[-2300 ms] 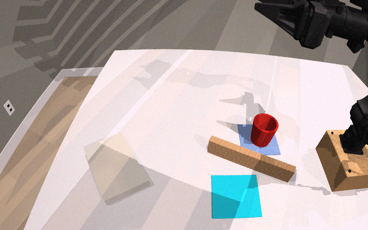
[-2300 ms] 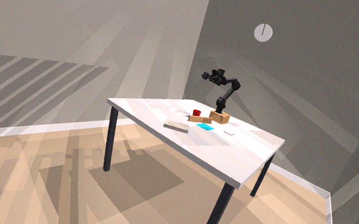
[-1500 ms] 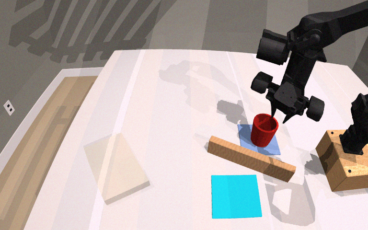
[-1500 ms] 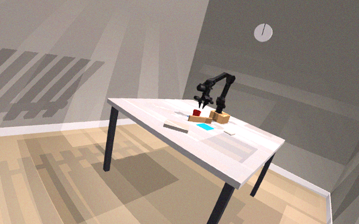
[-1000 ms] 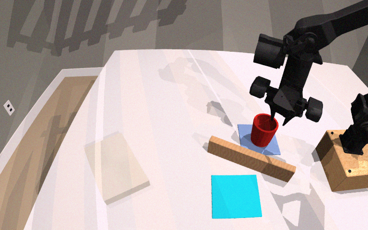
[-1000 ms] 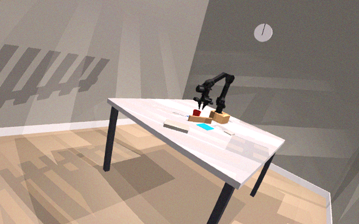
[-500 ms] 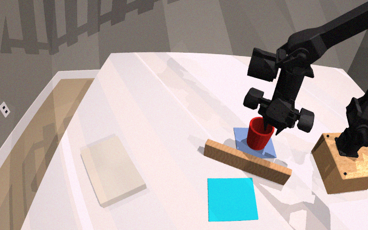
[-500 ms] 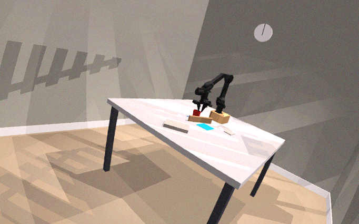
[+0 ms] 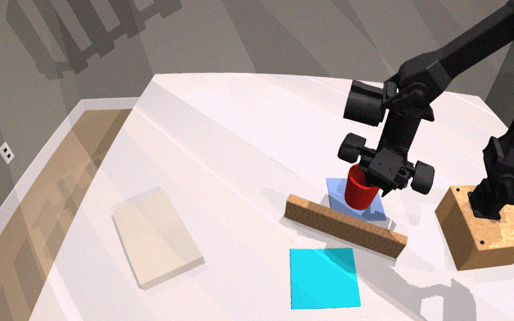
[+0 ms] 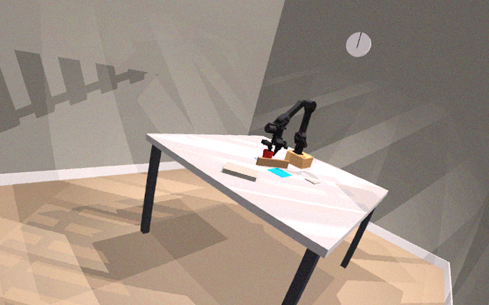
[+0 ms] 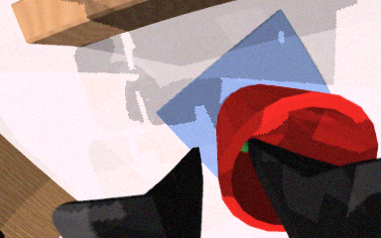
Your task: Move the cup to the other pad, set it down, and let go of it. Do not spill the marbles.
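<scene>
My white square worktop (image 10: 289,211) stands on slim black legs (image 10: 150,190) in the corner of a room. Under it lies a light brown wooden plank floor (image 10: 61,258), edged by a white skirting board (image 10: 48,174). 2 plain grey walls meet behind me; the darker one carries a round white wall clock (image 10: 358,44). Slanting light throws long slatted shadows across the paler wall and floor. A small white wall socket (image 9: 6,152) sits low.
</scene>
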{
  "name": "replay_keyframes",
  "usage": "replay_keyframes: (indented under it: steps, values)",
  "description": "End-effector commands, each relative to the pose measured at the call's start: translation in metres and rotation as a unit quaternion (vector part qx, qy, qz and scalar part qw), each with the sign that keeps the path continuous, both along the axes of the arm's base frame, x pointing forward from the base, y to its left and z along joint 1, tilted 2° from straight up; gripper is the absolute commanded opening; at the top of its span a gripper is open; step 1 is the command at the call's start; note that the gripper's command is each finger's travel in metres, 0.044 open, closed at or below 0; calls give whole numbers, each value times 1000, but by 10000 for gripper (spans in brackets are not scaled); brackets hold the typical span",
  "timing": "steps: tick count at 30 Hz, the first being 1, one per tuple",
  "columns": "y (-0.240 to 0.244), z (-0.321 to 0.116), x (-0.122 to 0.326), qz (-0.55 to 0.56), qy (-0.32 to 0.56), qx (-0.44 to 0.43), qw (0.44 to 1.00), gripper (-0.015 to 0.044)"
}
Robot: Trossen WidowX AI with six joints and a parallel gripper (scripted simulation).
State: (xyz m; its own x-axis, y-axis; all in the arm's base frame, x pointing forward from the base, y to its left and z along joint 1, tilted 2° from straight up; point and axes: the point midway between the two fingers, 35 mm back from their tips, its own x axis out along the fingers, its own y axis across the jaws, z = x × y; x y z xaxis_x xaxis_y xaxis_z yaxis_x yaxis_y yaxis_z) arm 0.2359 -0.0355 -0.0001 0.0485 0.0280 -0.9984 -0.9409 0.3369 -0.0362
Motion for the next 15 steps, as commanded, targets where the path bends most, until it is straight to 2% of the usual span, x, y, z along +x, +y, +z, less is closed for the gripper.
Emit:
replay_keyframes:
  steps: [1, 5, 7, 15]
  values:
    - [1, -6, -2, -1, 2, 2, 1000, 148]
    - [1, -7, -2, -1, 2, 2, 1000, 148]
    - [0, -6, -1, 0, 2, 0, 1000, 95]
    - [0, -6, -1, 0, 2, 0, 1000, 42]
